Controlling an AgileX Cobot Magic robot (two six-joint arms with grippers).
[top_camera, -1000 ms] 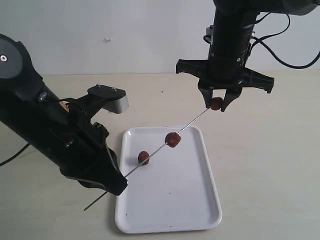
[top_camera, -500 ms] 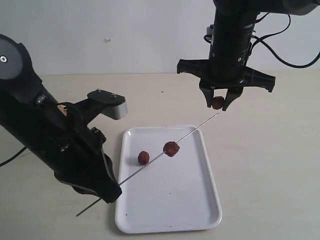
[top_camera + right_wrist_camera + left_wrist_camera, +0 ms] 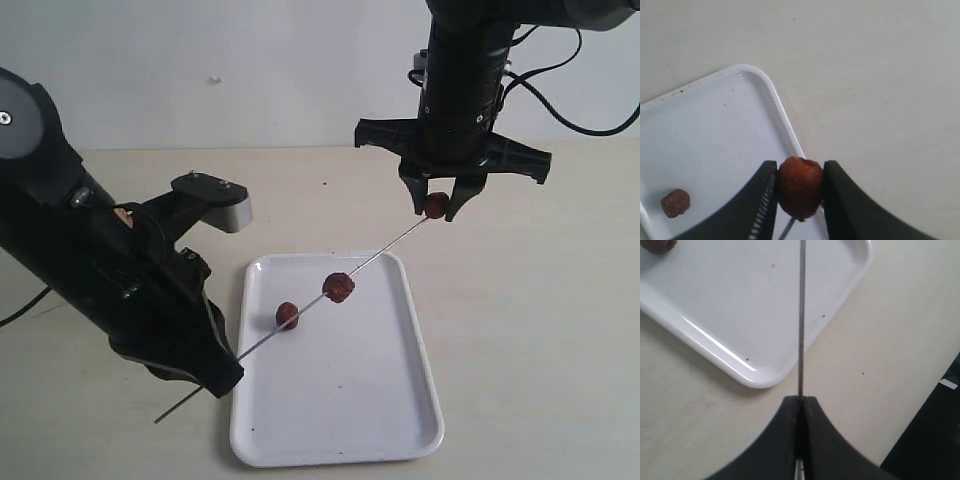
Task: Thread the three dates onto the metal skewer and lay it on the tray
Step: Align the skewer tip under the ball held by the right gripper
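Beige desk point(image 3: 540, 300), white tray point(image 3: 400, 420) near front edge. Left gripper point(image 3: 801, 402) pinches metal skewer point(image 3: 385, 248) carrying threaded date point(image 3: 338, 288); loose date point(image 3: 287, 316) lies on tray beside it. Right gripper point(image 3: 435, 212) clamps third date point(image 3: 799, 187) at skewer tip.

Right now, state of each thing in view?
left gripper, shut on the skewer
right gripper, shut on the third date
skewer, tilted over the tray, tip at third date
threaded date, on skewer
loose date, on tray
tray, flat on table
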